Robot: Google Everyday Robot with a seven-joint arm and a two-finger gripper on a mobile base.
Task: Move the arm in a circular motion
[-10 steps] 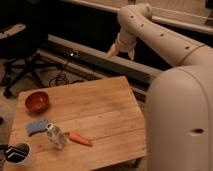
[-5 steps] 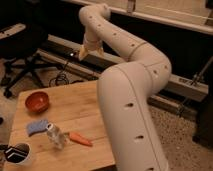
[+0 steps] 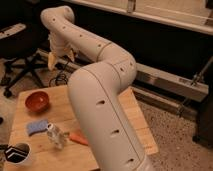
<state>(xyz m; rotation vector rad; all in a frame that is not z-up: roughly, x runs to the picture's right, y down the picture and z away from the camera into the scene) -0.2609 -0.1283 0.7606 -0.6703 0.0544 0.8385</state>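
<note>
While bent at the elbow, arm (image 3: 102, 117) slants up-left, wrist turned down; pincer (image 3: 60, 57) points downward beyond the desk (image 3: 57, 103), fingers spread, holding nothing.

cream-white jointed robot arm (image 3: 102, 120) arched over the light wooden table (image 3: 57, 107)

thick lower segment rises in front of the table, bends at an elbow above its far edge, then reaches up-left; tan-yellowish two-finger gripper (image 3: 61, 57) hangs pointing down beyond the table's far left corner, fingers spread apart, holding nothing.

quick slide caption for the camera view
Cream-white arm arches over a wooden table, its tan gripper open in the air, above the red bowl in frame.
</note>
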